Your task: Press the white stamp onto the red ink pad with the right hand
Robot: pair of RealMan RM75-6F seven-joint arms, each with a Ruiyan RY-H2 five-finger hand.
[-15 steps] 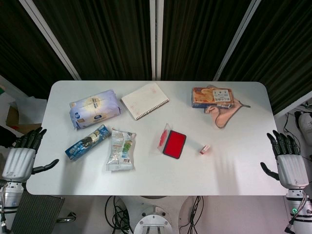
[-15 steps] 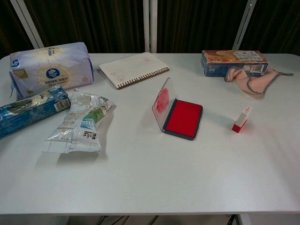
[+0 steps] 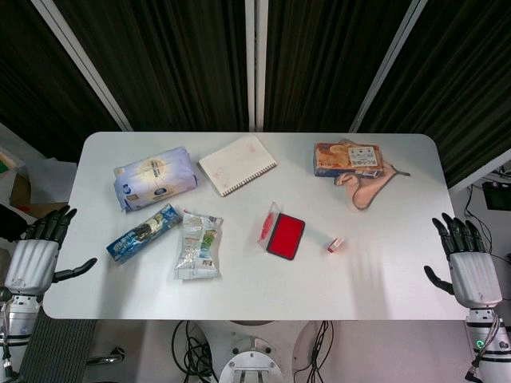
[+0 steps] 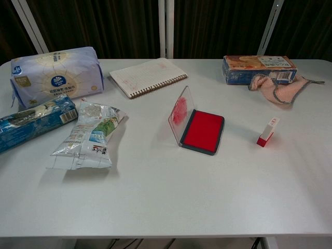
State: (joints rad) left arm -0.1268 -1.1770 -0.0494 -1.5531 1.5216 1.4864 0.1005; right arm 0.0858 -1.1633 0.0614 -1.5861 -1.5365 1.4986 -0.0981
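The table (image 3: 239, 279) is carrying everything, and both hands are hanging off it at the near corners, showing only in the head view. The right hand (image 3: 467, 267) is sitting just past the right edge, fingers spread and upright, holding nothing. The left hand (image 3: 36, 259) is doing the same off the left edge, spread and empty, and lying far from the work.

The pad (image 4: 203, 131) is lying open near the middle of the table, its red face up and its clear lid standing propped along its left side. The stamp (image 4: 267, 132) is standing upright just to the right of the pad, apart from it, white body on top and red base on the table, with its long axis close to vertical and leaning slightly.

From the right hand, the stamp is lying to the left and a little farther from the robot, with bare table between them. The pad is lying beyond the stamp on the same line. So the right hand is clearly the nearer one, and the reach is looking like a leftward sweep, likely gripping the stamp from above by its white body.
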